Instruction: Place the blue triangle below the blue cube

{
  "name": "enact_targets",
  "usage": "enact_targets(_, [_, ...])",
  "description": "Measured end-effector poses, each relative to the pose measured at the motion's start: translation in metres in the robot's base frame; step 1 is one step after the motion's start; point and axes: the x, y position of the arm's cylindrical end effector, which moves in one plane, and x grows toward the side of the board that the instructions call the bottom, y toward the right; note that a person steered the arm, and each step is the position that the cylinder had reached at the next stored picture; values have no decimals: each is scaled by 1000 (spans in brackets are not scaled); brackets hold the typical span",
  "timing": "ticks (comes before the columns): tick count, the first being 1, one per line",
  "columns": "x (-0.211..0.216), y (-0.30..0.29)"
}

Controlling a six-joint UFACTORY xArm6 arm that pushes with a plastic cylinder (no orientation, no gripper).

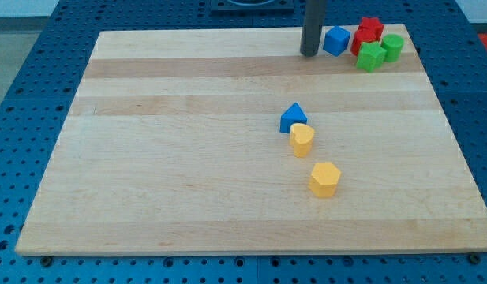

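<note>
My tip (pixel 309 54) stood just left of the blue cube (pixel 335 41) near the surface's (pixel 188 158) top edge; this rod end effector grips nothing. It should circle behind the mid-surface blue triangle (pixel 293 118), avoiding the touching yellow block (pixel 301 140).

Straight dark-grey cylindrical rod, matte, plain, no markings, my tip (pixel 309 54) blunt, flat-ended

One camera – raised, looking down at the whole wooden board (pixel 188 197)
</note>
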Motion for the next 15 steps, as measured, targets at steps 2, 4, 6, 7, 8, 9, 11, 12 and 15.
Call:
enact_targets(2, [59,-58])
enact_targets(4, [110,-89])
enact_targets(6, [170,-85])
enact_targets(7, [183,-63])
enact_targets(8, [183,-48])
enact_targets(9, [182,-41])
enact_targets(11, [154,-37])
enact_targets(12, [137,-29])
enact_targets(15, [85,3])
